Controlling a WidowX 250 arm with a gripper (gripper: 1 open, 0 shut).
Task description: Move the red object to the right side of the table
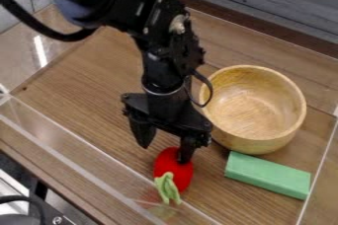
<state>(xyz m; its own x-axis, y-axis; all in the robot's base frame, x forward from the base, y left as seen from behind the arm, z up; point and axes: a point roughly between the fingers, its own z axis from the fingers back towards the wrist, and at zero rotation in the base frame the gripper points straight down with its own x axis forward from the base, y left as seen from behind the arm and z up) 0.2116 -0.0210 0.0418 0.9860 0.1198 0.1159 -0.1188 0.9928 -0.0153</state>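
The red object (pixel 173 173) is a small rounded red plush fruit with a light green leafy end pointing toward the front wall. It lies on the brown wood-grain table (pixel 93 86) near the front edge. My gripper (pixel 169 146) hangs straight down over it, its black fingers open and straddling the fruit's upper part. The fingertips sit at the fruit's top edge and hide part of it. I cannot tell whether they touch it.
A wooden bowl (pixel 254 107) stands just right of the gripper. A flat green rectangular block (pixel 268 176) lies at the front right, next to the fruit. Low clear acrylic walls (pixel 79 160) border the table at the front and sides.
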